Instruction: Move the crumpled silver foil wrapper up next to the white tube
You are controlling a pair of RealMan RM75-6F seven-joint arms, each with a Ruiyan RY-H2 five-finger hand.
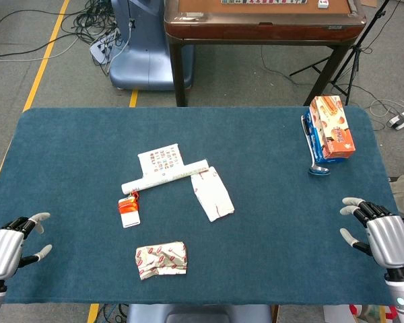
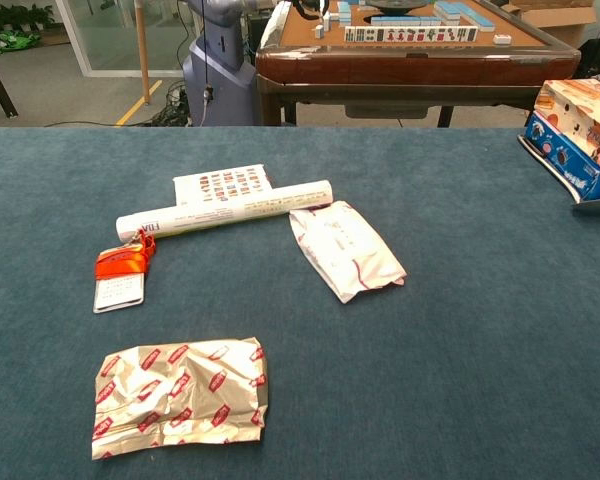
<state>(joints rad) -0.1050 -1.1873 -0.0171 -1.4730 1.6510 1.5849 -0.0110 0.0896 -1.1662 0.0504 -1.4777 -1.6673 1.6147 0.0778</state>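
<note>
Crumpled foil wrapper point(image 2: 180, 397) with small red labels too tiny to read lies near the table's point(image 1: 67, 148) front edge, apart from the white tube point(image 2: 225, 211), while left hand point(image 1: 10, 247) and right hand point(image 1: 380, 235) hold nothing, fingers spread.

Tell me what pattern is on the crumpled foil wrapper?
Silver foil wrapper scattered with small red labels bearing white print; clearest in the chest view.

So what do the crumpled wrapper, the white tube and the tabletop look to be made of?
Crumpled wrapper: thin metallic foil or foil-lined film, shiny silver-gold with red labels; sharp creases hold their shape.
White tube: probably rolled paper or card, matte, with small print along it.
Tabletop: dark teal cloth, felt-like, matte and without glare.
</note>
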